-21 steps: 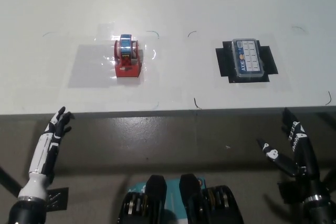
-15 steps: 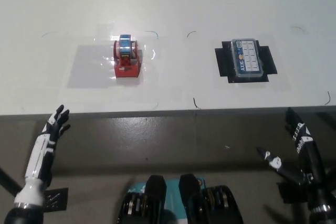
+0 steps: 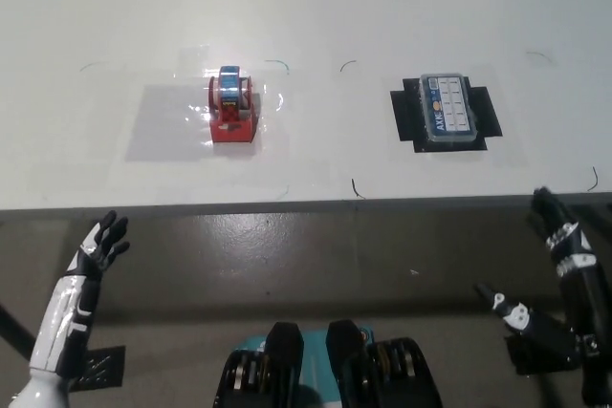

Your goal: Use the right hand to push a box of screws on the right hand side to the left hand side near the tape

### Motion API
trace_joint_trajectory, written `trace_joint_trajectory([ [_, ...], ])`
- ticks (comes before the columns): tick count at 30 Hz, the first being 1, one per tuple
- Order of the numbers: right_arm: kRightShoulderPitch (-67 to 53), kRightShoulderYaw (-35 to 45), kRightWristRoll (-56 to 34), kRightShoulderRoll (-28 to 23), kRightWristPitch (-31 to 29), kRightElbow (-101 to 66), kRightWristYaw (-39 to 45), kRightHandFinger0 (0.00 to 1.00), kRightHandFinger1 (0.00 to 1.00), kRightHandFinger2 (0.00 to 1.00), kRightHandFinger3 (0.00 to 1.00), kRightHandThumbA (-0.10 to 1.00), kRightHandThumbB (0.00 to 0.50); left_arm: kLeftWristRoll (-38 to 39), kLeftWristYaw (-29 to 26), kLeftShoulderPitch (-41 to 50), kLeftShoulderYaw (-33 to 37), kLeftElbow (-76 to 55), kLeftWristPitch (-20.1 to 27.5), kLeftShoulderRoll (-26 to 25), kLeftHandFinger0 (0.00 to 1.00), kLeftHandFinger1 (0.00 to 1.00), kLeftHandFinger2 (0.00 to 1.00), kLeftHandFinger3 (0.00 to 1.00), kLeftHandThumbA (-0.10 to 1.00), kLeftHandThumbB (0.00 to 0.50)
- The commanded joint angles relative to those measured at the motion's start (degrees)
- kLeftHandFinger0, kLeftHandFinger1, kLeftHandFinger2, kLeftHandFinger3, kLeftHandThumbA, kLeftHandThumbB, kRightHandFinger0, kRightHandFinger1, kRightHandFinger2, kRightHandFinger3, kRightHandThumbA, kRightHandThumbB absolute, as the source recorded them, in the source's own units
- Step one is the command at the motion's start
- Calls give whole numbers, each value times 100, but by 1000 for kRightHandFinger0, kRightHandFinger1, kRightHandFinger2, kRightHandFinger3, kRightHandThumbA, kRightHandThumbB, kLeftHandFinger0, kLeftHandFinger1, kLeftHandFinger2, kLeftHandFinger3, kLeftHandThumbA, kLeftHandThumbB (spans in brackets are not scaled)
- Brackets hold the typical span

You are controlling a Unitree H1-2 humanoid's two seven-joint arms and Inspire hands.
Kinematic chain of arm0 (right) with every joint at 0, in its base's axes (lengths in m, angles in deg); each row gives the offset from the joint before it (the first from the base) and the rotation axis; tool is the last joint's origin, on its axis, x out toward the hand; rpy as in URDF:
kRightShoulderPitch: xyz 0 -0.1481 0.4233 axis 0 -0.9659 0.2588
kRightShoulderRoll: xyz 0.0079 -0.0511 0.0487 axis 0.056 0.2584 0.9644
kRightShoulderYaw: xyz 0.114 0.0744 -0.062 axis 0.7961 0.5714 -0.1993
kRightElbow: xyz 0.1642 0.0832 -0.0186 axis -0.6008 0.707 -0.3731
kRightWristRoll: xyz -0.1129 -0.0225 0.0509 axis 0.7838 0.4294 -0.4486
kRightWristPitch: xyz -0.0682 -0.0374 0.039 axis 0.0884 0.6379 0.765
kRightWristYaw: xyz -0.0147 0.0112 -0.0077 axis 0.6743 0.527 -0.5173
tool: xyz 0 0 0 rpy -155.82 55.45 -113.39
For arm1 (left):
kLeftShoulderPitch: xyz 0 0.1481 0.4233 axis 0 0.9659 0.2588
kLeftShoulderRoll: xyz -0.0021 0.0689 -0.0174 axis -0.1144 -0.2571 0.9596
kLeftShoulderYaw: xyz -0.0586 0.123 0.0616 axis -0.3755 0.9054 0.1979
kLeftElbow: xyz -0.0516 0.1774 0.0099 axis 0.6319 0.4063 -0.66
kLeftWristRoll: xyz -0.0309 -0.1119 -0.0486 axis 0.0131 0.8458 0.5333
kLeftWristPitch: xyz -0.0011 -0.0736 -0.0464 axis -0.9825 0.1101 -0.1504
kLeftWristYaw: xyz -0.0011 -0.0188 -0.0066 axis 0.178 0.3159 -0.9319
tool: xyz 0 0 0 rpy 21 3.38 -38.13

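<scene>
Right hand: my black right hand [image 3: 559,279] hangs below the table [image 3: 382,7] edge, fingers spread, empty.
Left hand: my white left hand [image 3: 96,247] rests low, fingers apart.
Box of screws [image 3: 448,109]: well right of the tape [image 3: 231,107].

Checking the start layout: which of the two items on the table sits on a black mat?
The box of screws, on the table's right side, sits on the black mat. The red tape dispenser rests on a clear sheet instead.

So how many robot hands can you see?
2. The white left hand is at the lower left, below the table edge, fingers spread. The black right hand is at the lower right, also off the table, holding nothing.
</scene>
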Motion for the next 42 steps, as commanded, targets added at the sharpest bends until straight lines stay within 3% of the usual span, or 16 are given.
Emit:
trace_joint_trajectory([
  [1, 500, 195, -196, -10, 88, -327, -71, 1000, 1000, 1000, 1000, 949, 261, 289, 145, 23, 29, -368, -169, -48, 1000, 1000, 1000, 1000, 1000, 145],
  [2, 615, 236, -181, -13, 119, -309, -94, 1000, 1000, 1000, 1000, 986, 269, 278, 140, 11, 19, -370, -176, -47, 1000, 1000, 1000, 1000, 1000, 158],
  [6, 1196, 423, -219, -88, 363, -245, -123, 1000, 1000, 1000, 1000, 969, 268, 316, 137, 14, -26, -463, -310, -54, 1000, 1000, 1000, 1000, 1000, 205],
  [10, 1772, 624, -354, -170, 881, -241, -128, 1000, 1000, 1000, 1000, 931, 220, 299, 137, -48, -48, -471, -325, -56, 1000, 1000, 1000, 1000, 1000, 189],
  [15, 2480, 812, -605, -291, 846, 472, -49, 1000, 1000, 1000, 1000, 860, 120, 311, 158, -57, -38, -494, -368, -30, 1000, 1000, 1000, 1000, 1000, 185],
  [23, 3654, 866, -481, -442, 522, 2180, -48, 1000, 1000, 1000, 1000, 881, 138, 312, 173, -13, -29, -570, -405, -6, 1000, 1000, 1000, 1000, 1000, 192],
  [25, 3940, 861, -452, -422, 346, 2797, -84, 1000, 1000, 1000, 1000, 863, 136, 358, 211, -15, -7, -545, -303, -8, 1000, 1000, 1000, 1000, 1000, 171],
  [29, 4329, 797, -327, -373, 204, 3825, -155, 1000, 1000, 1000, 1000, 875, 190, 435, 230, 171, 7, -599, -207, 31, 1000, 1000, 1000, 1000, 1000, 152],
  [33, 4784, 822, -348, -330, 94, 5059, -259, 1000, 1000, 1000, 1000, 867, 192, 459, 239, 316, 2, -654, -224, 25, 1000, 1000, 1000, 1000, 1000, 157],
  [37, 5316, 936, -499, -317, -133, 6380, -329, 1000, 1000, 1000, 1000, 817, 157, 506, 237, 287, 8, -613, -186, 68, 1000, 1000, 1000, 1000, 1000, 158],
  [42, 5653, 1090, -699, -264, -278, 7303, -253, 1000, 1000, 1000, 1000, 837, 191, 480, 248, 330, 5, -644, -248, 76, 1000, 1000, 1000, 1000, 1000, 162],
])
